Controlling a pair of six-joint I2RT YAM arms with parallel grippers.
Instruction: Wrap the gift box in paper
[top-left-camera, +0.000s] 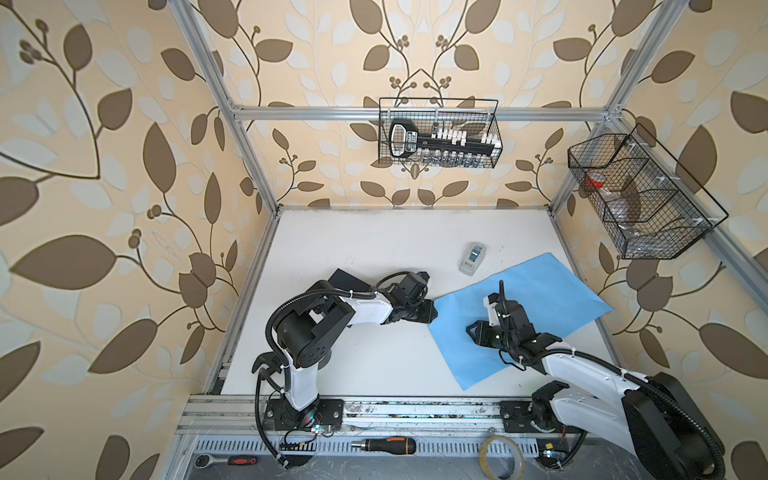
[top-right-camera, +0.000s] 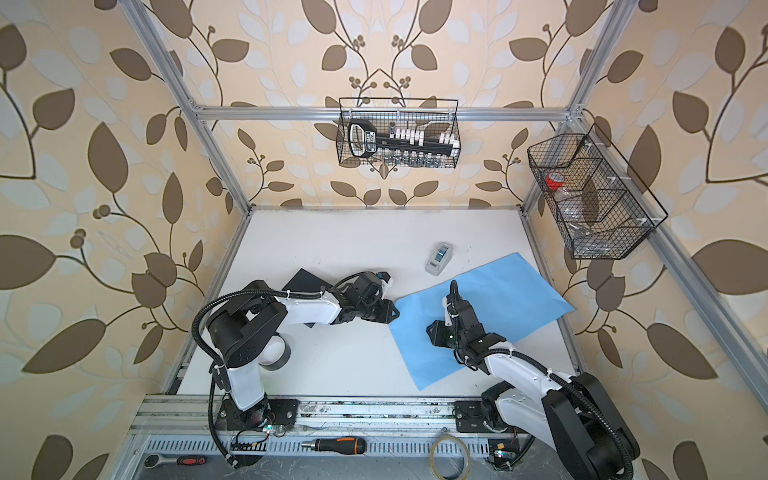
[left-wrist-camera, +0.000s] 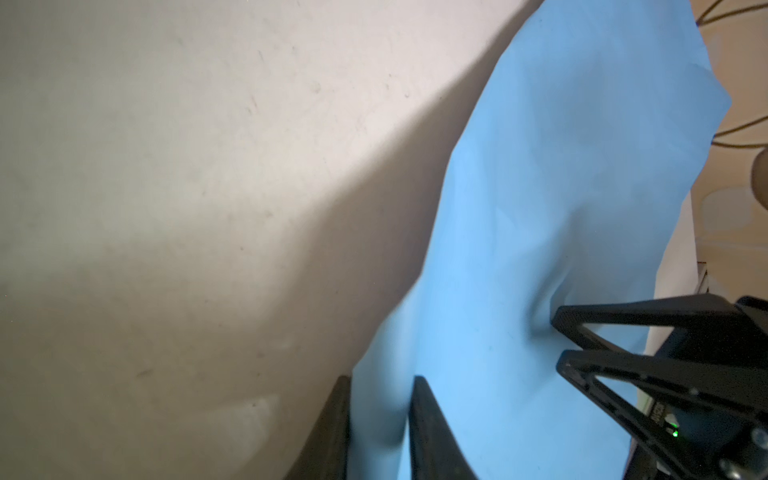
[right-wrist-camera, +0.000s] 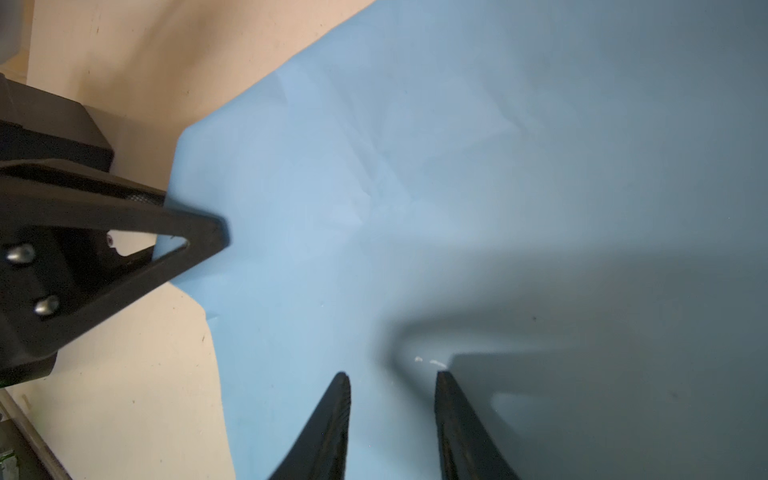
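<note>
So the actual wrapping hadn't started here. The gift box sat bare on the tabletop, completely off the paper and half hidden behind the left arm in both top views. The paper lay light-blue side up on the right half, skewed, with one corner pointing at the left arm. A small grey tape dispenser sat just beside its far edge.

Both arms were working the paper, not the box. The left tool was at that nearest corner. In its wrist view the paper's edge ran up between its two fingers, which stood close together. We honestly couldn't tell whether they'd bitten down or were just straddling it. That edge looked raised off the tabletop, with a shadow under it. The right tool was further in on the paper, fingers plainly apart, with nothing between the tips.

Our read was that this was the get-hold-of-the-paper step, so it could be pulled or squared up before the box goes on. We reckoned the next move needed a sure pinch from both tools and the two arms travelling together. Paper this thin would likely crease or tear if one side dragged. After that, the box wants to land in the middle.
</note>
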